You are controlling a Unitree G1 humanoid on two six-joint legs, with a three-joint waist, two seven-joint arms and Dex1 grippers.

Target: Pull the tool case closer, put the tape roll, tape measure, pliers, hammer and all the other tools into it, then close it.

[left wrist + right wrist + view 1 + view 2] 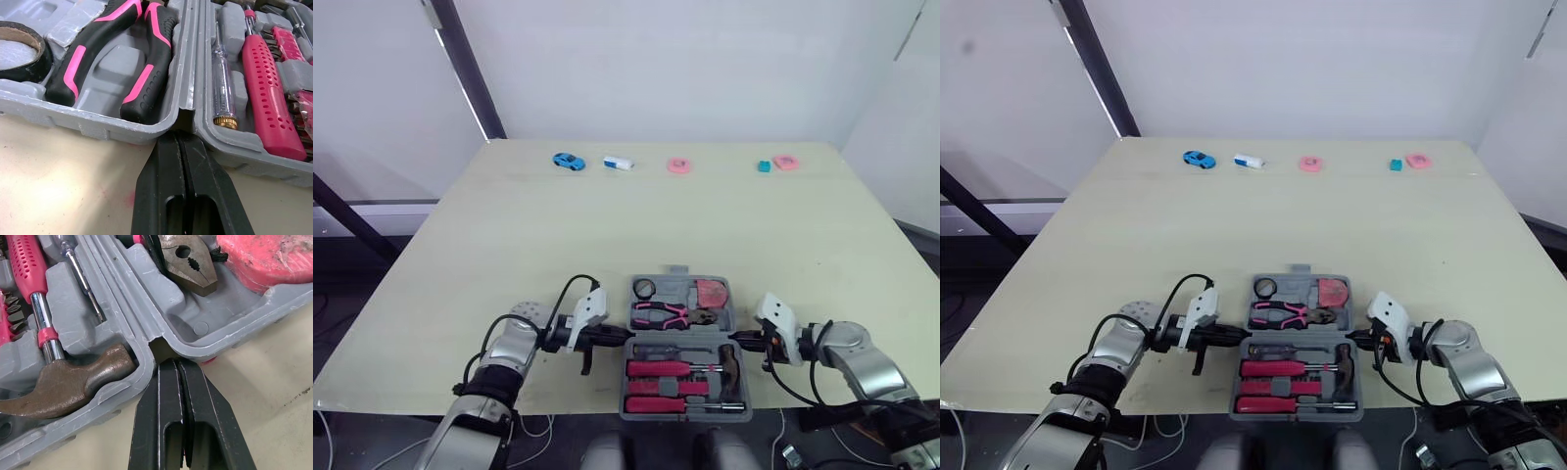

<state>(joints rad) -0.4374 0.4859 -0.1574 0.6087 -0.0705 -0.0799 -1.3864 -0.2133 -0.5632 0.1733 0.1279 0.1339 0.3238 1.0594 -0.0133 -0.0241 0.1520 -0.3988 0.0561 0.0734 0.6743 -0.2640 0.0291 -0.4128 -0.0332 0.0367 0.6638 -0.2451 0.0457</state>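
The grey tool case (676,278) lies open at the near edge of the table. Its far half holds the black tape roll (644,288), the pink-handled pliers (664,313) and the red tape measure (710,291). In its near half lie the hammer (731,370) and pink screwdrivers (671,369). My left gripper (619,337) is shut, its tip at the hinge notch (182,120) on the case's left side. The right gripper (744,340) is also shut, its tip at the hinge notch (161,346) on the right side, next to the hammer head (63,387).
Along the table's far edge lie a blue toy car (568,161), a white and blue item (618,163), a pink piece (678,165), a teal cube (764,166) and another pink piece (786,162). The case's near rim reaches the table's front edge.
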